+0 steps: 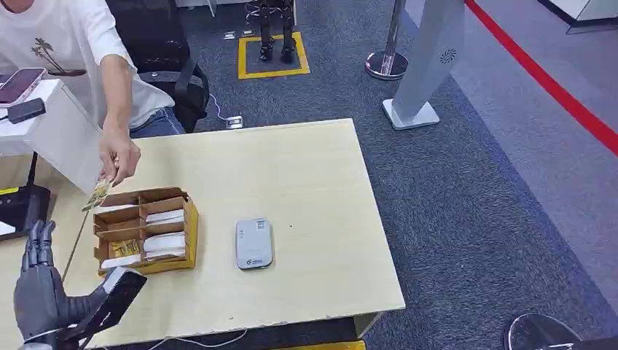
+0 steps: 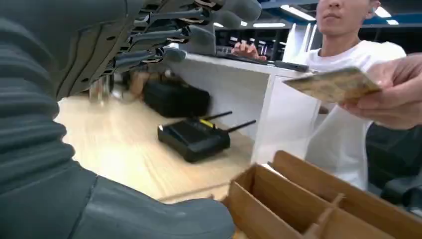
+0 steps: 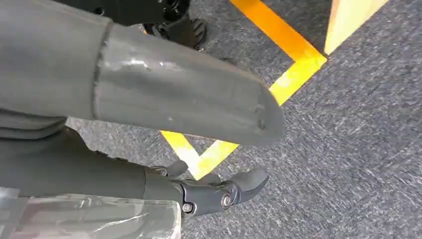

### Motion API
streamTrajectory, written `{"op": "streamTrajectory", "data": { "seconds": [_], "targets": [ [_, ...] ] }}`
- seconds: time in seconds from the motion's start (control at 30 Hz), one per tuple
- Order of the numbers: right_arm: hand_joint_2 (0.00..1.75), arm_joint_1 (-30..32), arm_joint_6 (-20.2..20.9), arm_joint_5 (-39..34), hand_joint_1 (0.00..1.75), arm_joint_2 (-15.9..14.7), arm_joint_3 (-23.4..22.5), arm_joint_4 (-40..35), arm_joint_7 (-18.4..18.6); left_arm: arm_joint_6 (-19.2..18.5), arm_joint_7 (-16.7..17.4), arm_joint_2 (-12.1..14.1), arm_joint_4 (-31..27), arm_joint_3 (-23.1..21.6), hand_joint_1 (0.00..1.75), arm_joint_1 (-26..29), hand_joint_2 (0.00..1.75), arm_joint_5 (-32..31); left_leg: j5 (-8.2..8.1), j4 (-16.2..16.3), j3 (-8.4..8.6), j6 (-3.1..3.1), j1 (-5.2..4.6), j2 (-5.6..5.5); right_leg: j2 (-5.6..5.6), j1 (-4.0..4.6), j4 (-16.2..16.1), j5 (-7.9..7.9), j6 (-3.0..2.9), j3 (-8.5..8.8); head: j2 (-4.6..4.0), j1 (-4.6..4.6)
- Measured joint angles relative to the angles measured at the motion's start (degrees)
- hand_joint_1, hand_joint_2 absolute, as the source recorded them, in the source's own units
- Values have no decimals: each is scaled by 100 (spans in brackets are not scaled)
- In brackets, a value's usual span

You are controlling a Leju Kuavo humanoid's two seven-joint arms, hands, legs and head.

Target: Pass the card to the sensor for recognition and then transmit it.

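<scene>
The robot's left hand [image 1: 36, 281] is raised beside the near-left corner of the pale wooden table [image 1: 313, 182], fingers apart and pointing up, holding nothing, probably waiting to receive. Up and ahead of it, a person's hand [image 1: 120, 157] pinches one thin, yellow-brown patterned card [image 1: 97, 194] just over the far-left edge of the brown partitioned cardboard box [image 1: 146, 230], tilted toward the robot as if being offered. I judge the handover has not happened yet.

The box sits just right of the left hand; its compartments hold several white cards and one yellowish one. Further right lies a single grey, rounded-rectangle card sensor [image 1: 253, 243], flat where a card can be presented over it.

The right hand [image 3: 219, 191] hangs over the grey carpet with fingers open and extended, holding nothing.

One black router [image 2: 195, 138] with antennas stands beyond the left hand.
</scene>
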Motion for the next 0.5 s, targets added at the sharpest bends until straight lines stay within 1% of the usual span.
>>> {"op": "streamTrajectory", "data": {
  "seconds": [0.07, 0.1, 0.13, 0.2, 0.33, 0.5],
  "targets": [
    [0, -6, -15, 0, 0, 0, 90, 0, 48, -245, 220, 201, 0, 46, 0, -51, 175, -209, 3, -1, 0, -4, 2, 0, 1, 2, 1, 0, -1, -1, 0, -2],
    [0, -22, -15, 13, 0, 0, 273, 0, 151, -769, 539, 623, 11, 146, 0, -218, 175, -760, 5, -1, 0, -7, 3, 0, 1, 4, 3, 0, -1, -2, 0, 0],
    [0, -35, 45, 15, 0, 0, 425, 0, 159, -1134, 737, 988, 74, 155, 0, -427, 175, -1095, 7, -1, 0, -8, 3, -1, 0, 4, 4, 2, -4, -1, 0, -2],
    [0, -54, 90, 20, 0, 0, 535, 0, 159, -1332, 826, 1223, 159, 153, 0, -613, 175, -1251, 10, -1, 0, -9, 4, -1, 1, 5, 5, 4, -6, -2, 0, 0],
    [0, -92, 105, 28, 0, 0, 706, 0, 184, -1527, 878, 1512, 405, 146, 0, -1006, 175, -1324, 11, -1, 1, -9, 3, 0, 1, 5, 5, 5, -7, -2, 0, -2],
    [0, -112, 107, 37, 0, 0, 863, -2, 273, -1586, 880, 1643, 678, 96, 0, -1345, 175, -1337, 11, -1, 0, -9, 0, 0, 2, 5, 4, 5, -7, -2, 0, 0]
  ]
}}
